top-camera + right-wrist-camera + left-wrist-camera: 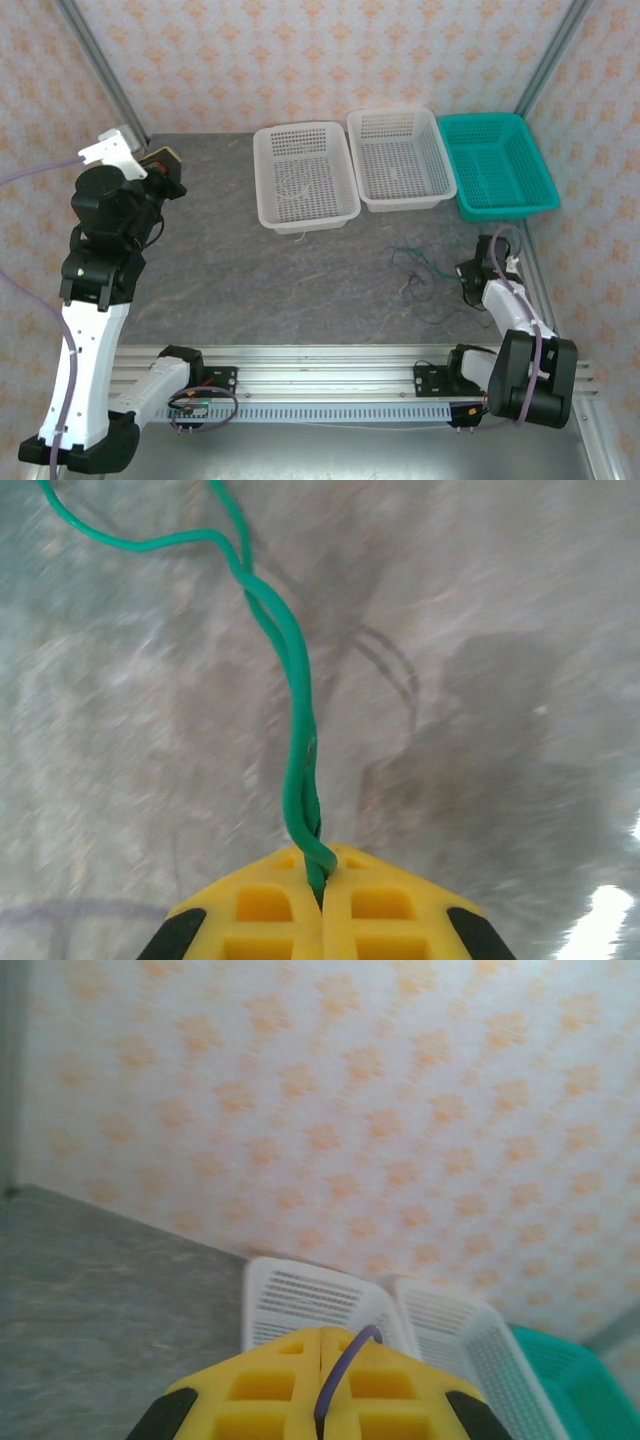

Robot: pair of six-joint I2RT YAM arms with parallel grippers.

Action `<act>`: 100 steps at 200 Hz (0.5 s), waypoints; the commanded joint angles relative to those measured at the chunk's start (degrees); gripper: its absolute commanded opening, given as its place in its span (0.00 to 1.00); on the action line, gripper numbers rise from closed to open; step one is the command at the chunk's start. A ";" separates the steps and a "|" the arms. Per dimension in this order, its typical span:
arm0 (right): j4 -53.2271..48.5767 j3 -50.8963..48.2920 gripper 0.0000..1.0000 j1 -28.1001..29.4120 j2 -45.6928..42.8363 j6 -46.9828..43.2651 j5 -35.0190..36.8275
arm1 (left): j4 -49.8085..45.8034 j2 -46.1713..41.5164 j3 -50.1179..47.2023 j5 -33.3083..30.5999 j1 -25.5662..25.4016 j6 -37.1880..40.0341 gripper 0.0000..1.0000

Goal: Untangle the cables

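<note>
1. Left arm. In the top view the left gripper [163,168] is raised at the upper left of the frame, high above the grey table [250,280]. In the left wrist view the yellow fingers [265,1385] are pressed together on a thin purple cable [345,1360], which rises out of the seam between them at the bottom centre of the frame. Where that cable runs beyond the fingers cannot be told.

2. Right arm. In the top view the right gripper [470,272] sits low over the table at the right of the frame. In the right wrist view the fingers [385,905] are clamped on a green cable [297,680]. It is doubled and twisted on itself, and it runs from the bottom centre up to the upper left of the frame.

3. Loose cables [420,268] (green and dark strands) lie on the table just left of the right gripper.

4. Three baskets stand in a row across the upper part of the top view: left white basket [300,128], middle white basket [392,112] and teal basket [485,118]. A faint pale wire [293,186] appears to lie in the left white basket.
</note>
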 commanded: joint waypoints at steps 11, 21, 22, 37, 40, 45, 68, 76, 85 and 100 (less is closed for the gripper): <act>0.87 -0.25 0.07 3.27 -7.00 -2.36 -7.54 | 7.57 4.09 4.25 13.17 0.21 -3.75 0.00; 0.01 -0.40 0.06 4.55 -9.22 -2.59 -8.15 | 9.95 5.36 5.47 14.61 -0.08 -5.05 0.00; -0.16 -0.41 0.06 4.62 -9.42 -2.62 -8.21 | 10.29 5.52 5.59 14.85 -0.10 -5.24 0.00; -2.15 -0.40 0.05 6.01 -12.48 -2.12 -8.19 | 13.69 8.60 8.47 16.67 -1.63 -7.35 0.00; -2.47 -0.46 0.04 6.25 -13.23 -1.68 -8.23 | 14.13 9.25 9.28 16.68 -2.18 -7.47 0.00; -2.90 -0.61 0.04 6.51 -14.19 -1.21 -8.35 | 14.69 10.63 10.71 16.55 -3.34 -7.39 0.00; -3.46 -1.64 0.04 6.94 -17.64 1.43 -9.54 | 16.60 17.89 18.66 14.35 -8.58 -6.23 0.00; -3.76 -1.90 0.04 7.05 -18.41 1.96 -9.68 | 18.01 20.81 21.75 14.09 -10.02 -6.27 0.00; -4.08 -1.98 0.04 7.13 -19.00 2.01 -10.03 | 19.47 24.36 25.18 13.89 -11.33 -6.85 0.00; -4.70 -1.96 0.04 7.21 -19.46 1.42 -10.76 | 20.69 30.62 31.68 13.19 -13.12 -7.63 0.00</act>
